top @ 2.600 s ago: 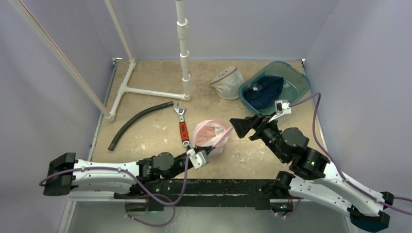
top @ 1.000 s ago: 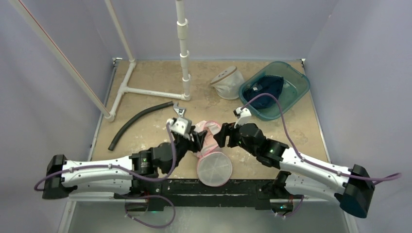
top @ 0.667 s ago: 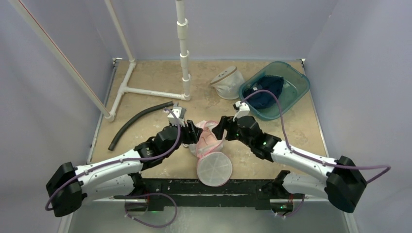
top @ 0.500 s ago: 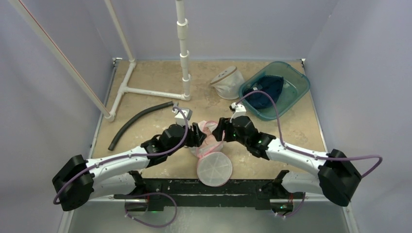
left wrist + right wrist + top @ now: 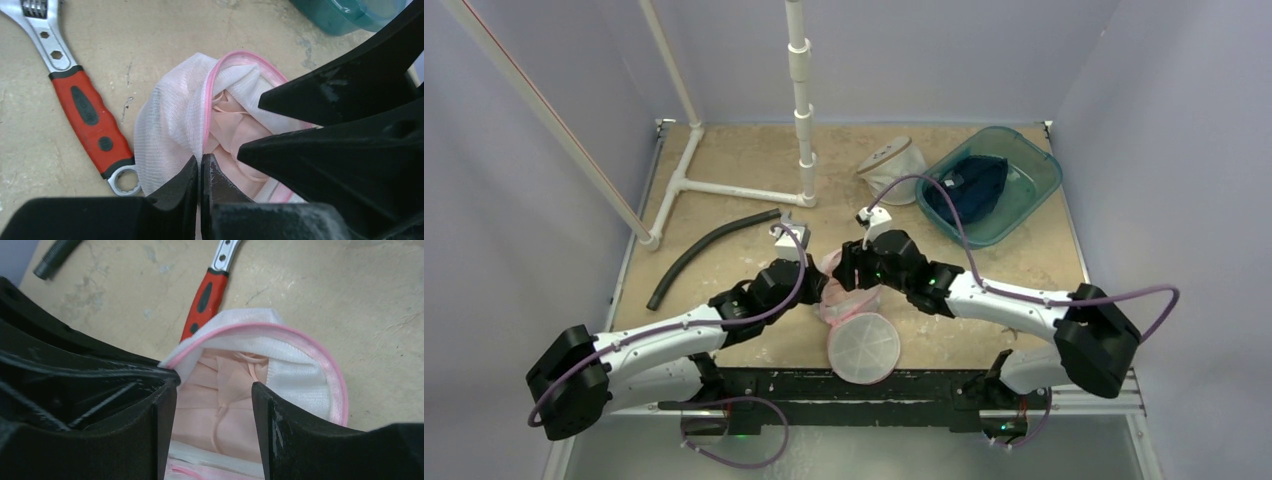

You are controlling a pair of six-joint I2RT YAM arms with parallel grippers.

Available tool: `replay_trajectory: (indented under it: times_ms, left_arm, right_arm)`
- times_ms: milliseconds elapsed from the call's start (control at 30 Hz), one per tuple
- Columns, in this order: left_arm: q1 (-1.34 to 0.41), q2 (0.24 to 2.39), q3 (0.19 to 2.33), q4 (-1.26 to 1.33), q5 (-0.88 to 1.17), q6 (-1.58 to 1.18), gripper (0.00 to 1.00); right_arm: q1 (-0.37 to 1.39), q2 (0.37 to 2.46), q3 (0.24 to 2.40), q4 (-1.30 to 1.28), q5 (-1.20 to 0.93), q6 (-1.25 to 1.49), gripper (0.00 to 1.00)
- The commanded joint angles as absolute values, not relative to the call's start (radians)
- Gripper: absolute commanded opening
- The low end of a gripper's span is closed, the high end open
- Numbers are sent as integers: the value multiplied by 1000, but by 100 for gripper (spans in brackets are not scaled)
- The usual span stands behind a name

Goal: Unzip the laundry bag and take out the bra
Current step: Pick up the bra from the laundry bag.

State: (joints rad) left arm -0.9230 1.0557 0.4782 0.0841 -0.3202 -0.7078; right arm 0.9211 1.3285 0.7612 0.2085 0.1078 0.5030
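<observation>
Seen from above, the laundry bag point(image 5: 864, 345) lay at the near middle of the table point(image 5: 744, 150), its mouth hidden under both wrists. The left gripper point(image 5: 200, 167) was clenched on the bag's white mesh by the pink zipper rim, at 9 o'clock of the opening. The right gripper point(image 5: 212, 387) hung released, its fingers spread either side of the peach bra point(image 5: 220, 405) inside the bag; whether they touched it was unclear. A red-handled wrench point(image 5: 85, 107) lay at 9 o'clock of the bag, its head cut off by the frame. A teal tub point(image 5: 1034, 185) stood at 2 o'clock.
</observation>
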Motion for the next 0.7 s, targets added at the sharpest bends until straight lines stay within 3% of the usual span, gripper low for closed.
replay_trajectory:
  times_ms: [0,500,667]
  left_arm:
    - [-917,1013,471,59,-410,-714,0]
    - [-919,991,485,67,-412,-690,0]
    - [-920,986,483,75,-400,-688,0]
  right_arm:
    - [939,1378,808,212,91,474,61]
    - [955,1578,895,115,203,464,71]
    - [960,1602,901,101,214,459,60]
